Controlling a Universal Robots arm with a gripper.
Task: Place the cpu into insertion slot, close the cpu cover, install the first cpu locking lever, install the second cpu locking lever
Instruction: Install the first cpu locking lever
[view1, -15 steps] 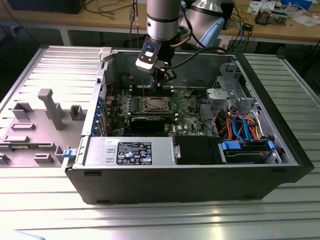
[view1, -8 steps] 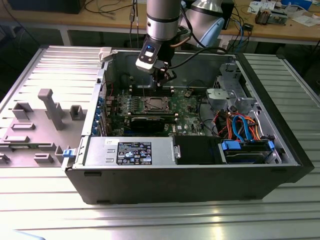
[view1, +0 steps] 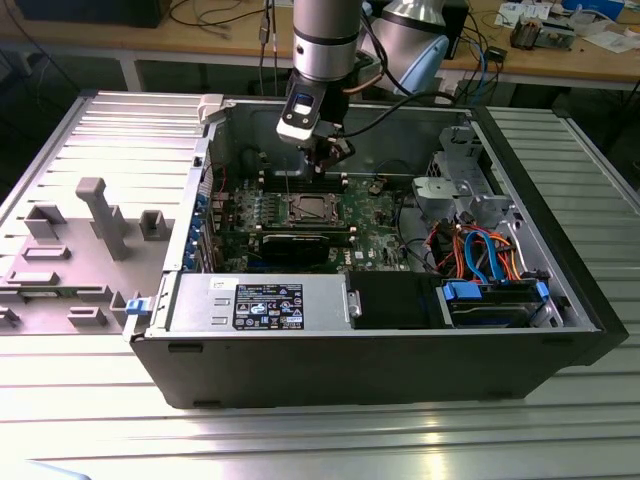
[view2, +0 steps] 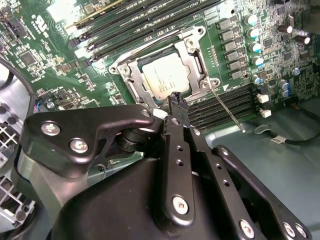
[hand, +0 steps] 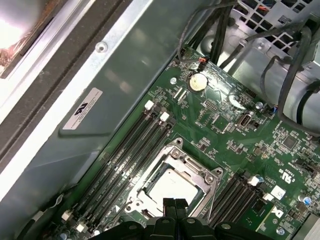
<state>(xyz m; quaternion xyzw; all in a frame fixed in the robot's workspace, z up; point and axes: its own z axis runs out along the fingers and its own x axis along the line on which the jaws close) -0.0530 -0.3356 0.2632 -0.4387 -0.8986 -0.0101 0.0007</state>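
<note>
The cpu (view2: 165, 75) lies flat in the insertion slot (view1: 310, 208) on the green board (hand: 225, 130). The cpu cover (view2: 192, 42) is down around it, so its silver top shows through the window, and a thin locking lever (view2: 227, 111) sticks out free past one corner. The tool (hand: 175, 207) hangs close over the slot's edge, fingertips pinched together with nothing between them. A white sticker (hand: 82, 107) on the case wall and a black label (view1: 268, 305) on the power supply carry print, and the open case (view1: 400, 365) stands on the ribbed bench (view1: 300, 440).
</note>
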